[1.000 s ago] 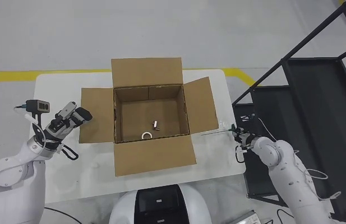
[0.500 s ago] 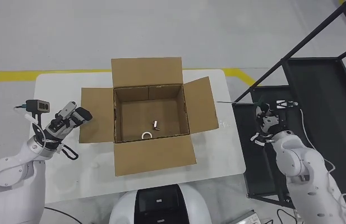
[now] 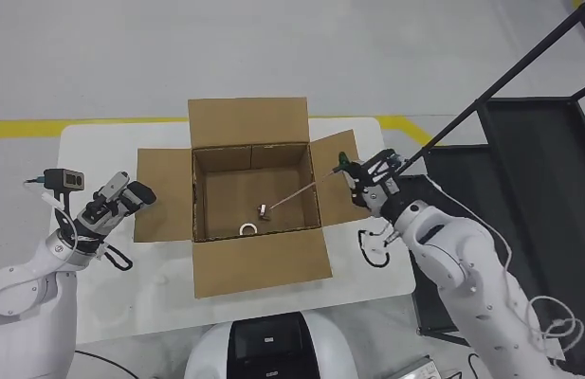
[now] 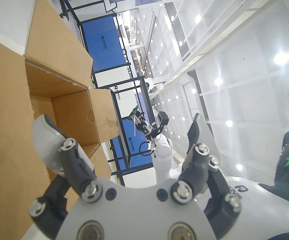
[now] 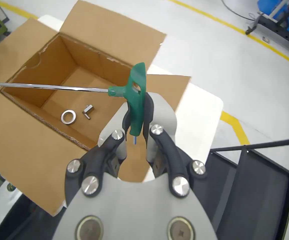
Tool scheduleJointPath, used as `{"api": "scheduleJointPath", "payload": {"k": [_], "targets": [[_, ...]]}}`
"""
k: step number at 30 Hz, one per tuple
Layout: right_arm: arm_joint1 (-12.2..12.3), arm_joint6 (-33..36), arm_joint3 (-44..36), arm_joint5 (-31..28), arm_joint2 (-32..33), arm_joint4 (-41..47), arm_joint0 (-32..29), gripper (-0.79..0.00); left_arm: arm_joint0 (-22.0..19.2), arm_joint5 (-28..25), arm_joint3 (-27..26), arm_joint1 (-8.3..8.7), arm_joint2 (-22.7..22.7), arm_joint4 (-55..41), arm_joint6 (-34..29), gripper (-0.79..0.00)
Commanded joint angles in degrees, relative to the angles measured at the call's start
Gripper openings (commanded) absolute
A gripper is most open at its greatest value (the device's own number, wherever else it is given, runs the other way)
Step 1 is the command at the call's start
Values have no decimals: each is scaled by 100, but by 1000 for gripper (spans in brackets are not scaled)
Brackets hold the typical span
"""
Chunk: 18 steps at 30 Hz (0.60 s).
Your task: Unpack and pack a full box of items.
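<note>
Right jaws pinch the green T-handle key [image 5: 137,81], its shaft over the box [image 3: 259,270]; best lowered level, clearing the frame-right flap. Left jaws spread, mid-left.

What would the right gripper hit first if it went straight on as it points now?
Likely the cardboard box's nearest flap, beneath the right gripper holding the green T-handle hex key; depth is unclear.
</note>
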Motion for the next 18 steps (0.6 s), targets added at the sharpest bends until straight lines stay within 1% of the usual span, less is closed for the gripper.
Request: {"api": "scheduleJointPath", "payload": {"k": [1,5,9,13,18], "targets": [[-78,252,275,51,-746,-149,619,-785,0,0,0,0,0,0,0,0],[-274,517,815,211,-1770,-145,1486,-785,0,0,0,0,0,0,0,0],[-483,649,1414,461,-2490,-77,2150,-785,0,0,0,0,0,0,0,0],[-670,667,2001,652,-2925,69,2655,-785,0,0,0,0,0,0,0,0],[-829,638,2481,678,-3175,361,2988,-785,0,0,0,0,0,0,0,0]]}}
